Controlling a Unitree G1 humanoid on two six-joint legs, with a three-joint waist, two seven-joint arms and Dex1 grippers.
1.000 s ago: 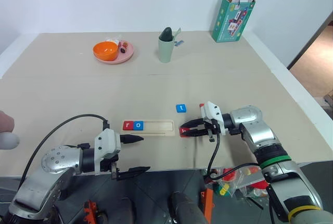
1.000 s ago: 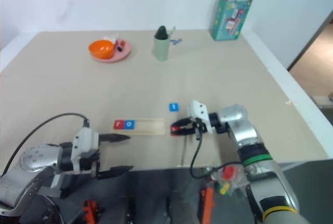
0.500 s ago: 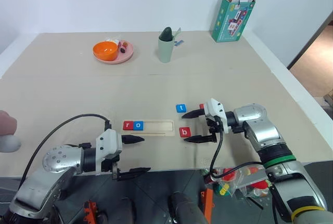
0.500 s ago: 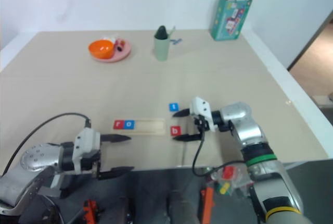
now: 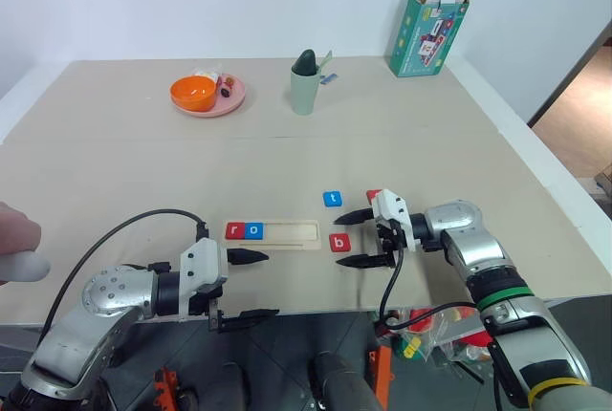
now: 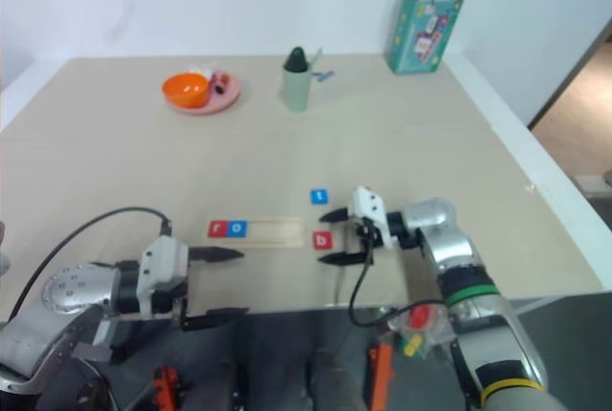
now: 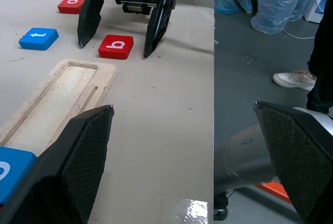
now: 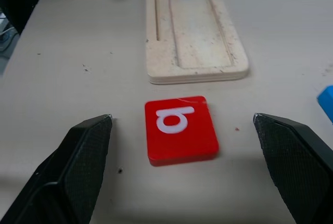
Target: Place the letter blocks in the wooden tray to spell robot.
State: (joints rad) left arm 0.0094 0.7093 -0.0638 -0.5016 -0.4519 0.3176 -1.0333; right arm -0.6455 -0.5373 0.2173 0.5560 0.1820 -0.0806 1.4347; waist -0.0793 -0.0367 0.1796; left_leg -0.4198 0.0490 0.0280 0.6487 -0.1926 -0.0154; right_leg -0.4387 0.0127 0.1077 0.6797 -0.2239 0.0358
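I see the wooden tray [image 5: 273,232] lying near the table's [image 5: 143,172] front edge, with a red r block [image 5: 234,230] and a blue o block [image 5: 253,230] side by side at its left end; the rest of the slot is bare. Just off the tray's right end a red b block [image 5: 339,242] lies flat on the table, between the spread fingers of my right gripper [image 5: 355,238], which touch nothing. A blue t block [image 5: 332,199] sits a little farther back, and a red o block [image 7: 72,4] lies beside it, behind the right gripper. My left gripper [image 5: 253,285] hangs released over the front edge, near the tray's left end.
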